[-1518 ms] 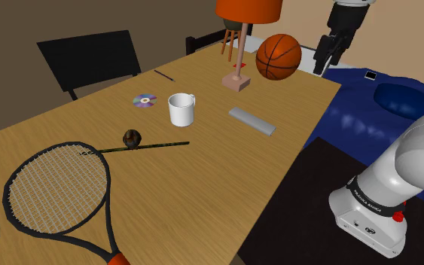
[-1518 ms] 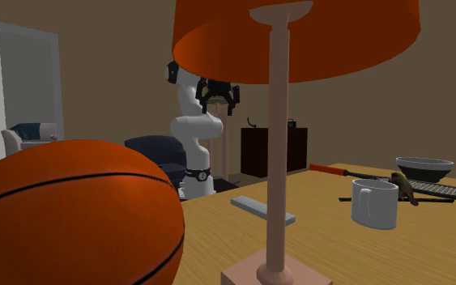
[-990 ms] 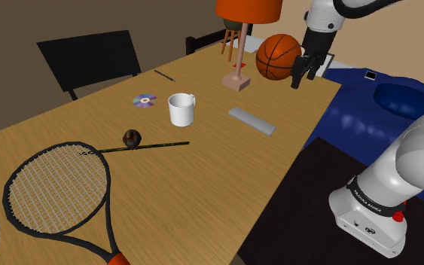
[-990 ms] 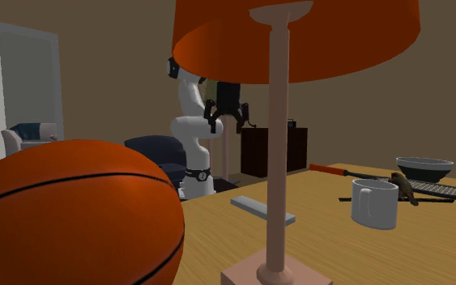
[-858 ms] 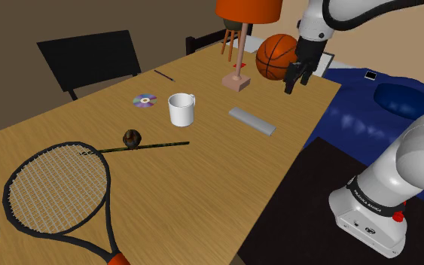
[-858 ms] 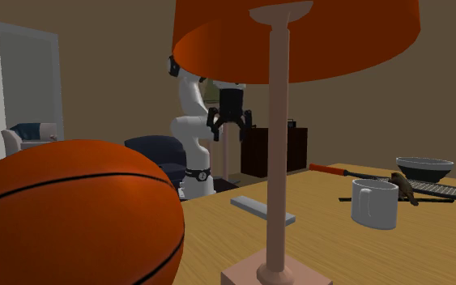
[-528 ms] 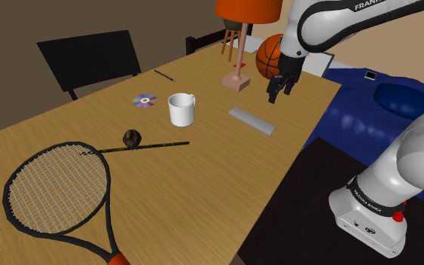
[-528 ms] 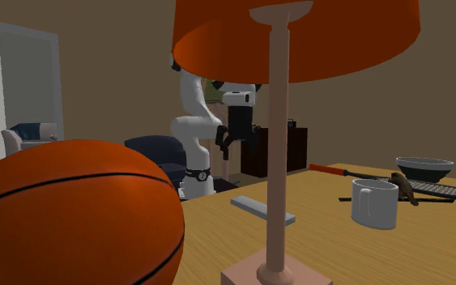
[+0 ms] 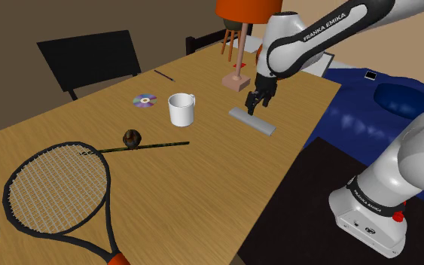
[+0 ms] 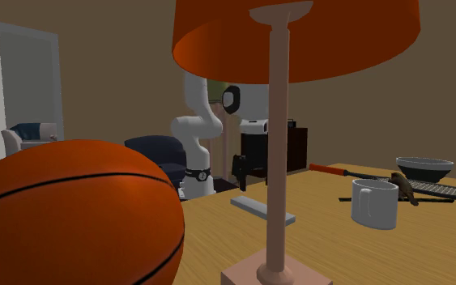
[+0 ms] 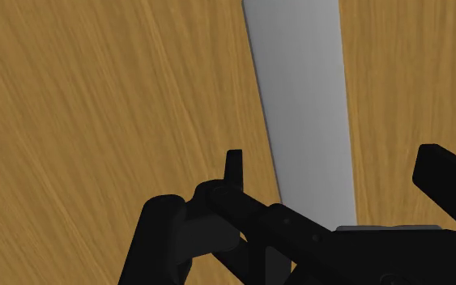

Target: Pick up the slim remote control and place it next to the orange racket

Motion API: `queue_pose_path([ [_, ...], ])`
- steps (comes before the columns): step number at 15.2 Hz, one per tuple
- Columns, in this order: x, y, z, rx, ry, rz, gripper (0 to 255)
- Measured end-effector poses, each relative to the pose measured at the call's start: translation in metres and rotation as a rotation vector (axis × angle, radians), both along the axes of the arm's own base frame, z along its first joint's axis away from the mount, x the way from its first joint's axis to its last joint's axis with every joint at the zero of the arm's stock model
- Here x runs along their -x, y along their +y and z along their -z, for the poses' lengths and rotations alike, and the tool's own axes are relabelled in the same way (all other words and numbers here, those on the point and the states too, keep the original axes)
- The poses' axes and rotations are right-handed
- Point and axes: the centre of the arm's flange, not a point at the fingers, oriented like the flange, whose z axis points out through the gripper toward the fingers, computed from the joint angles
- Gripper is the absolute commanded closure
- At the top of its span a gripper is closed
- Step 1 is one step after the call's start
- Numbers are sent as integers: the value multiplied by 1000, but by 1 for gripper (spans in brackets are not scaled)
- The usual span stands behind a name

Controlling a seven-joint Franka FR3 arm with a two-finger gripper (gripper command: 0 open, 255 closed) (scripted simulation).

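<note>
Come down and leftward from beside the basketball; now poised just over the slim remote, with gripper spread wide and clasping nothing. Lying flat on the grained wooden table: that remote, a plain grey slab, just right of the upright white mug, well apart from the racket at the near left. Along the wrist view: remote between the black fingers, not clasped. From the second exterior view: grey bowl at far right, contents hidden by its rim.
</note>
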Motion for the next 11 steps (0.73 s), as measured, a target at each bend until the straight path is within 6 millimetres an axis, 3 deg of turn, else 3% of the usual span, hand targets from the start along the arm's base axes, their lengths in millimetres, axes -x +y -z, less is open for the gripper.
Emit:
queue_pose_path([
  [4, -13, 4, 33, -5, -7, -2, 0],
  [11, -14, 5, 62, -5, -8, -2, 0],
])
